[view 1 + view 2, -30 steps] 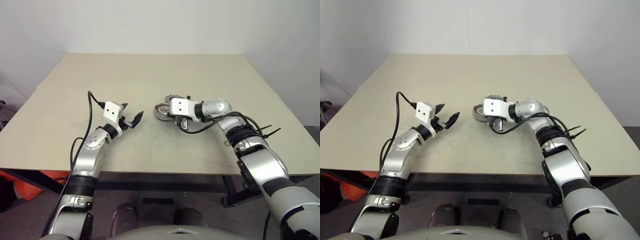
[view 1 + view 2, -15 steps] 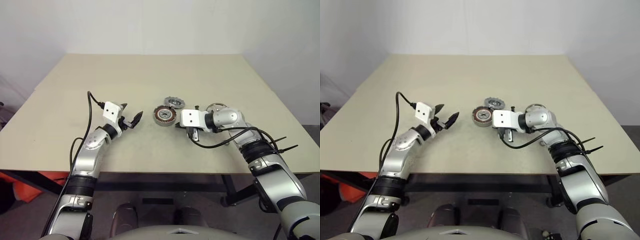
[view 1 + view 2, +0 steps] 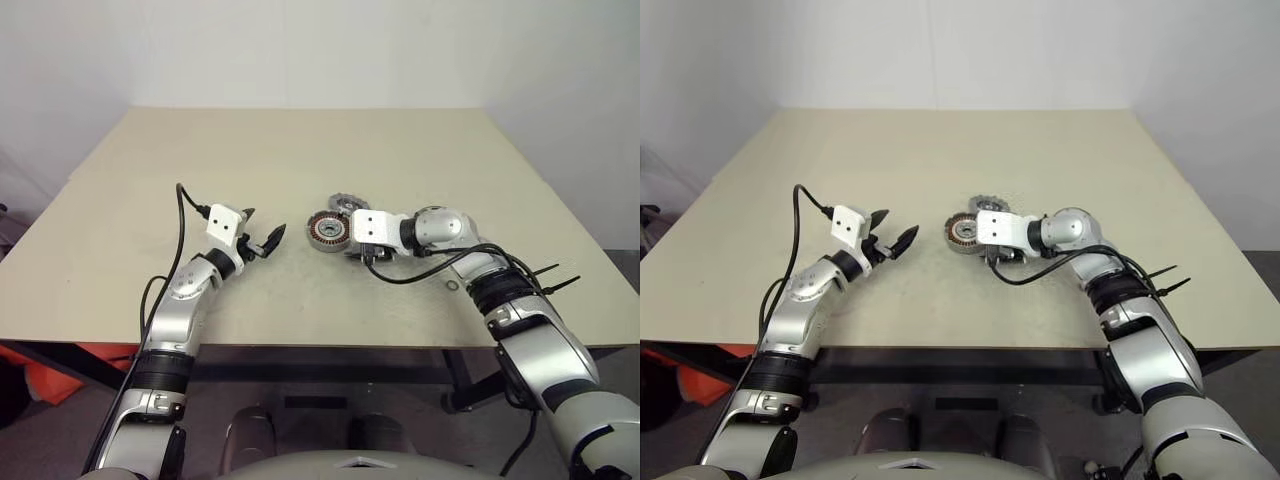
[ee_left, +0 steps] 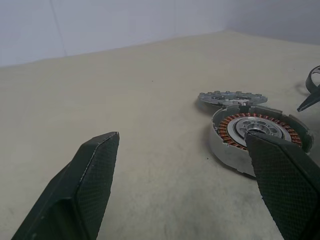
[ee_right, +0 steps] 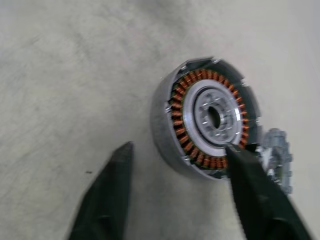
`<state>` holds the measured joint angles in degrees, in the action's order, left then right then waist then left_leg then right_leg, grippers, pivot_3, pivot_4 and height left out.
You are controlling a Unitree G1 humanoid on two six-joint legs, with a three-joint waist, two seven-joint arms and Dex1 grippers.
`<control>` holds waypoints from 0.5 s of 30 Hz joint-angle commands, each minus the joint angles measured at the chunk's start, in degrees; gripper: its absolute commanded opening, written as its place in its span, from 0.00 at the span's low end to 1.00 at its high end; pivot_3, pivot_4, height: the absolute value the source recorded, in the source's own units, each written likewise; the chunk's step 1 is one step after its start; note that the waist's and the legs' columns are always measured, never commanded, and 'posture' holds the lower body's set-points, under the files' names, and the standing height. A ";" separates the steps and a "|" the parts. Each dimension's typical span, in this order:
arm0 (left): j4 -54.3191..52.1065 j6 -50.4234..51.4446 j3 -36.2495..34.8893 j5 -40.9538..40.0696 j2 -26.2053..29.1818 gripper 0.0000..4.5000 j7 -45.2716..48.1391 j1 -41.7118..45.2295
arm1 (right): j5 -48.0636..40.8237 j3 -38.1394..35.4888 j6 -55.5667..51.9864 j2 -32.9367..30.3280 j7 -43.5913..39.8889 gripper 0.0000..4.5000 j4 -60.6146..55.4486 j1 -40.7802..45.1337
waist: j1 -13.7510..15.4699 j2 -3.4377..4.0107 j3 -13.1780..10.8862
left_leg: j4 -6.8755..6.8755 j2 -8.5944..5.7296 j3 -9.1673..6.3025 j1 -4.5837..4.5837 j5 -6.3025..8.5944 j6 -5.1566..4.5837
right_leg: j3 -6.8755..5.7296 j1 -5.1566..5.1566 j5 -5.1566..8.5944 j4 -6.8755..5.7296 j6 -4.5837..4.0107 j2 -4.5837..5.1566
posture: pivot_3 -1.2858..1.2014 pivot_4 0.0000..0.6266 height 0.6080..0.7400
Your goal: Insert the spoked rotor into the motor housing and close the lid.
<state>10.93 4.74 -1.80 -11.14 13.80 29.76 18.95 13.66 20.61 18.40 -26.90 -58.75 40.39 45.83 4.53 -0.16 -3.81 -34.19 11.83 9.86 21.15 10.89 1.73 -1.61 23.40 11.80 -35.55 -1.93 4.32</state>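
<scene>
right tool (image 5: 175, 195) gapes wide and empty just beside the motor housing (image 5: 207, 117) on the tabletop (image 3: 300, 160); spoked rotor (image 4: 231, 97) lies behind it. left tool (image 4: 200, 185) spread wide, empty.

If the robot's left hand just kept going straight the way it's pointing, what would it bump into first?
Probably the motor housing. The left hand is open and points level across the bare table toward it, with nothing between. How far off it lies is hard to judge.
</scene>
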 commanded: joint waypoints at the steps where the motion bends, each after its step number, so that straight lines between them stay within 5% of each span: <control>1: -1.69 -1.19 -0.41 -0.06 0.48 0.95 -0.18 0.06 | 0.79 0.57 2.49 0.12 0.03 0.92 1.47 2.20 | -0.19 0.00 0.00 | 0.00 0.00 0.00 0.00 0.00 0.00 | 0.00 0.00 0.00 0.00 0.00 0.00 | 0.52 0.00 1.00; 9: -1.97 -1.29 -0.38 0.09 0.16 0.95 -0.81 -0.56 | 3.62 2.49 6.29 1.42 0.88 0.92 7.60 5.19 | -0.60 -0.01 0.00 | 0.00 0.00 0.00 0.00 0.00 -0.01 | 0.00 0.00 0.00 0.00 0.00 0.00 | 0.52 0.00 1.00; 15: -1.99 -1.32 -0.30 0.13 -0.12 0.95 -1.16 -0.72 | 5.25 3.00 8.05 3.15 1.91 0.54 12.32 7.97 | -0.62 0.00 0.00 | 0.00 0.00 0.00 0.00 0.00 0.00 | 0.00 0.01 0.00 -0.02 -0.01 0.00 | 0.52 0.00 1.00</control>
<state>10.81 4.72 -1.83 -11.01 13.52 28.97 17.84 18.57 23.35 25.26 -23.93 -57.44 52.53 51.80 3.91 -0.16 -3.81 -34.20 11.84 9.86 21.14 10.89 1.73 -1.61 23.41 11.80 -35.56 -1.94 4.32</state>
